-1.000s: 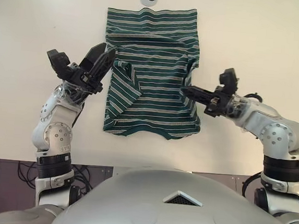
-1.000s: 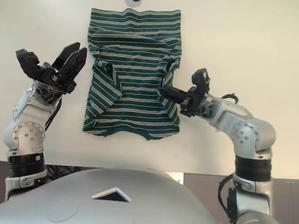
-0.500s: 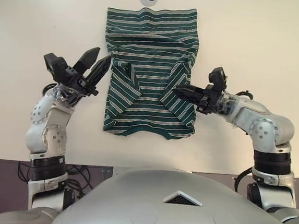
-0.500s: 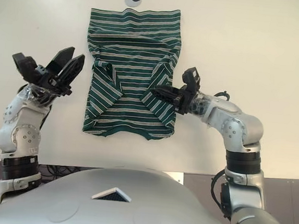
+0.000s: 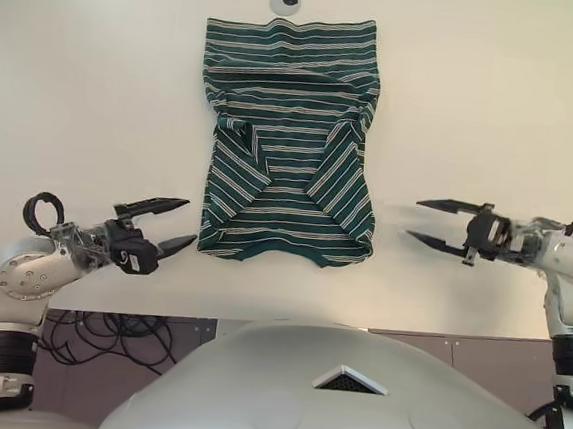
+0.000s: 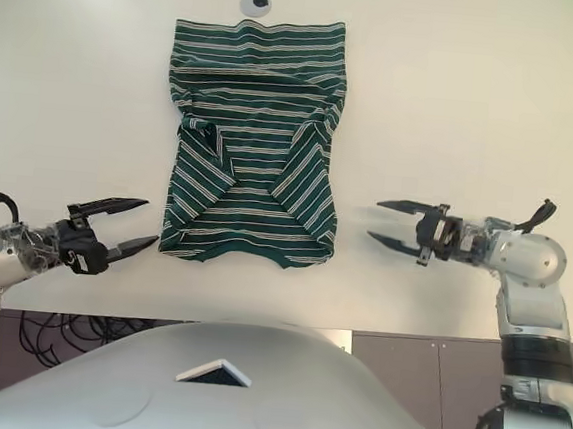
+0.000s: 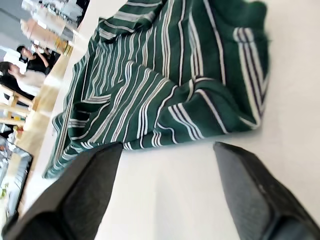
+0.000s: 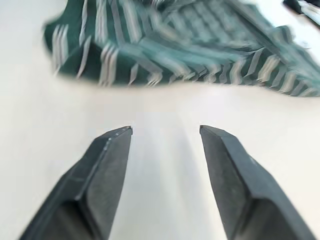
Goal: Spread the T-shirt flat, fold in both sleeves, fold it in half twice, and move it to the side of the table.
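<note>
Your T-shirt (image 5: 297, 75), dark green with thin pale stripes, lies on the white bench (image 5: 496, 112) straight ahead of you, about midway across, its far edge just short of a small round grey disc (image 5: 284, 1). Both sleeves are turned in over the body: the left sleeve (image 5: 239, 165) and the right sleeve (image 5: 340, 174) lie as slanted flaps with diagonal stripes, and the level stripes of the body show between them. The cloth makes a tall rectangle with a slightly wavy near edge, and you have not folded it in half yet. Your left claw (image 5: 191, 220) hangs by the near edge of the bench, off the shirt's near left corner and apart from it, its two dark fingers spread and released, holding nothing. Your right claw (image 5: 414, 218) sits off the near right corner, also clear of the cloth, fingers parted and empty, pointing toward the shirt. In both wrist views bare bench lies between the spread fingers and the shirt's edge; in the right one the cloth is blurred.
</note>
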